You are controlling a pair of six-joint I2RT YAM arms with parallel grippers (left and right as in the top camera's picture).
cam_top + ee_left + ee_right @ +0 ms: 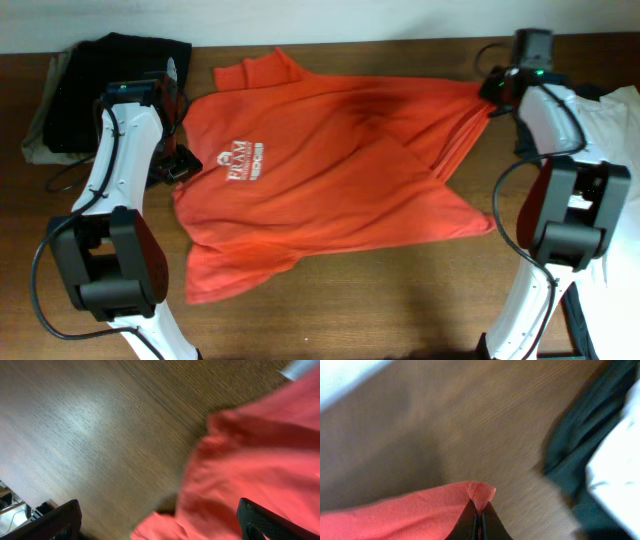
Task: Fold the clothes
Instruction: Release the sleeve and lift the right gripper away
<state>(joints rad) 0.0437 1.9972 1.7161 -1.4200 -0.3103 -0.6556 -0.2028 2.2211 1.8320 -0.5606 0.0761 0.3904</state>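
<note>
Closer, T-shirt (405, 512) tip inside right tool (480, 514)

Evenly lit overhead; wrist views blurred, glare on the table (95, 420).

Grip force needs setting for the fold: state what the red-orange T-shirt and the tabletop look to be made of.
T-shirt: soft matte knit, probably cotton or a blend; it drapes, creases and gathers into pleats. Tabletop: wood or wood-look laminate, cannot tell which; smooth, low sheen, with fine straight grain lines and a pale glare patch.
</note>
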